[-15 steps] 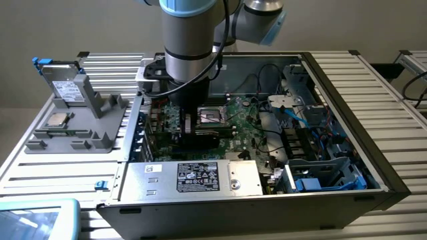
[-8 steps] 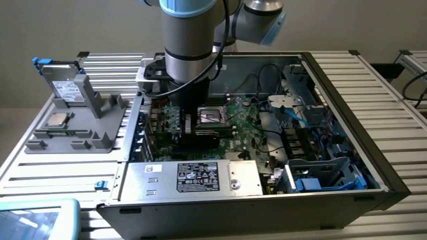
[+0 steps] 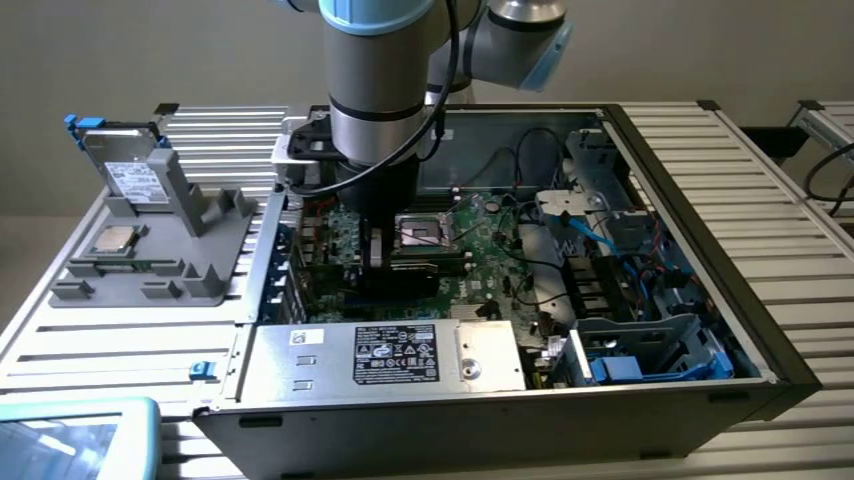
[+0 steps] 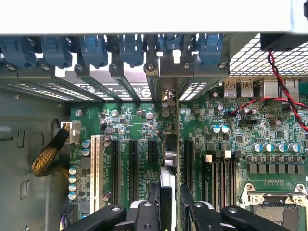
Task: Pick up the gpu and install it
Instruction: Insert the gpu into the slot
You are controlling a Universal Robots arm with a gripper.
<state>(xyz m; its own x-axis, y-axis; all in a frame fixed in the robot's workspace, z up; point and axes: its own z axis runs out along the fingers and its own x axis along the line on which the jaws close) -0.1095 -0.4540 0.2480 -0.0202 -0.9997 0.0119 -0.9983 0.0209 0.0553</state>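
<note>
In the wrist view the gpu (image 4: 176, 144) appears edge-on as a thin upright card. It stands over the green motherboard (image 4: 139, 125), between the black expansion slots (image 4: 117, 168). Its silver end bracket (image 4: 168, 72) reaches the case's rear slot openings under the blue clips (image 4: 91, 48). My gripper (image 4: 172, 195) is shut on the card's near end, with one black finger (image 4: 161, 192) on each side. In the exterior view the gripper (image 3: 380, 262) is down inside the open computer case (image 3: 747, 330), left of the CPU socket (image 3: 427, 232). Whether the card sits in a slot I cannot tell.
A silver power supply (image 3: 387, 355) lies along the case's front. A blue drive cage (image 3: 654, 350) and cables fill the exterior view's right. Red and black wires (image 4: 284, 86) run near the rear ports. Outside the case, a grey fixture (image 3: 160, 260) holds a hard drive (image 3: 127, 170) and a CPU chip (image 3: 114, 238).
</note>
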